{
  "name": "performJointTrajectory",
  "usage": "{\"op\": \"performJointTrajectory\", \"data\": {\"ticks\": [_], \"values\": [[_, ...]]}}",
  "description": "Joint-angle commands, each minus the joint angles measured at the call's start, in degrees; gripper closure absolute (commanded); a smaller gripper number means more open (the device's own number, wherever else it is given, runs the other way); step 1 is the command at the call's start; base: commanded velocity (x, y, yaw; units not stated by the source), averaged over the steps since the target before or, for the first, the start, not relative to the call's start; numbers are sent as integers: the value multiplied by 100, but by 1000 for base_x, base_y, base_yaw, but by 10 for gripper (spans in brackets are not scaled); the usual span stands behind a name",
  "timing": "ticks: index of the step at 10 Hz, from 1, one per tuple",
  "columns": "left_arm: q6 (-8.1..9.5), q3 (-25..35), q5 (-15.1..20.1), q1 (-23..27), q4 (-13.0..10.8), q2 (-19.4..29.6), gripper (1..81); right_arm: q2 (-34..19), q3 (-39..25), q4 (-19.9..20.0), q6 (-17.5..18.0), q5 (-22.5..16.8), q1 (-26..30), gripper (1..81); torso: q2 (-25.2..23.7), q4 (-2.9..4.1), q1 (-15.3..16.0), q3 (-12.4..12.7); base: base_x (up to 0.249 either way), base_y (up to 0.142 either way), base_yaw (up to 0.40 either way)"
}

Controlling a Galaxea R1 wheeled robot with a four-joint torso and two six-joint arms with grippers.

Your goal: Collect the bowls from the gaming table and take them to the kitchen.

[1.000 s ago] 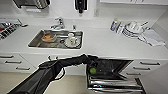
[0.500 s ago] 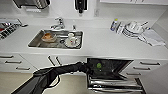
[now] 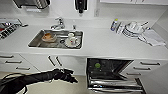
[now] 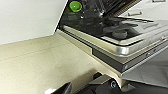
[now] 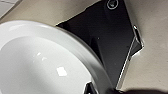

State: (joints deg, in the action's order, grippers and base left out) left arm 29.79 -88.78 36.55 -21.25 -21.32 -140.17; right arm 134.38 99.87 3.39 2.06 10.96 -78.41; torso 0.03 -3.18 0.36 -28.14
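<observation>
Head view, from left to right: the black left gripper (image 3: pixel 67 75) hangs low before the white cabinet doors (image 3: pixel 53 61), under the inset steel sink (image 3: pixel 35 41) with crockery in it; whether its fingers are apart or together I cannot tell. Further right, the small lime-green bowl (image 3: pixel 97 65) sits inside the open dark dishwasher (image 3: pixel 110 71), below the white countertop (image 3: pixel 105 42). Stacked plates (image 3: pixel 132 30) stand at the counter's right end. Right wrist view shows a large glossy white bowl (image 5: pixel 37 65) close to the camera; that gripper's state cannot be told.
</observation>
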Motion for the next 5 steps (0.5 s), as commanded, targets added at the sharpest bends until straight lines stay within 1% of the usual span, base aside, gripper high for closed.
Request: {"op": "performJointTrajectory", "data": {"ticks": [1,2,3,4,5], "values": [[-61,1777,47,-732,-161,1701,10,-1313,-1408,13,92,-59,390,811,-3,0,0,0,0,0,0],[-61,1698,-526,-1486,-355,1860,10,-1455,-1682,-14,110,-50,592,811,-3,0,0,0,0,0,0],[-70,1385,-1475,-2325,-625,1887,10,-1603,-1900,-5,119,-33,778,811,-3,0,0,0,0,0,0],[-70,1015,-1999,-3178,-863,1756,10,-1770,-2084,30,214,-41,1064,811,-3,0,0,0,0,0,0],[-70,600,-2422,-3893,-1040,1554,10,-1955,-2331,30,365,-68,1346,811,-3,0,0,0,0,0,0]]}}
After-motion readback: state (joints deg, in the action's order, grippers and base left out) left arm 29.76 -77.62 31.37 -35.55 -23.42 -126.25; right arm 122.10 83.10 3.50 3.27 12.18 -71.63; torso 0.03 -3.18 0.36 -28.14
